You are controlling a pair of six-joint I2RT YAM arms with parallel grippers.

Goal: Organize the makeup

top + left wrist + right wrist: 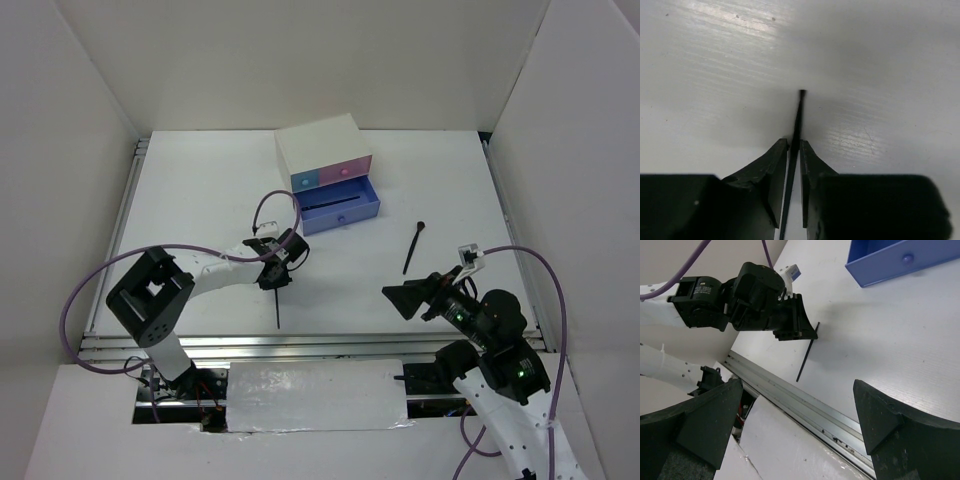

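While the left gripper (272,283) is pinching a thin black makeup stick (799,115) with its jaws drawn almost together, most of the stick is trailing out of the grip toward the near edge of the table (200,190). It is being held low at the near-centre of the surface. Whether its far tip is touching the table cannot be told from these views.

The right gripper (797,390) is hovering at the near right with its fingers spread wide and nothing between them. A second black brush (414,247) is lying flat on the table just beyond it, apart from everything else. The blue drawer (345,215) of the white box (320,140) is standing open beyond the left gripper.

The stick is looking very light, stiff and smooth—likely to pivot or slip in a narrow pinch, and to roll if set down loosely. The hold appears to be sitting toward one end, so the free length could swing. A grip nearer the middle would probably be steadier—and the same goes for the brush on the table, which is lying too flat to offer much purchase.
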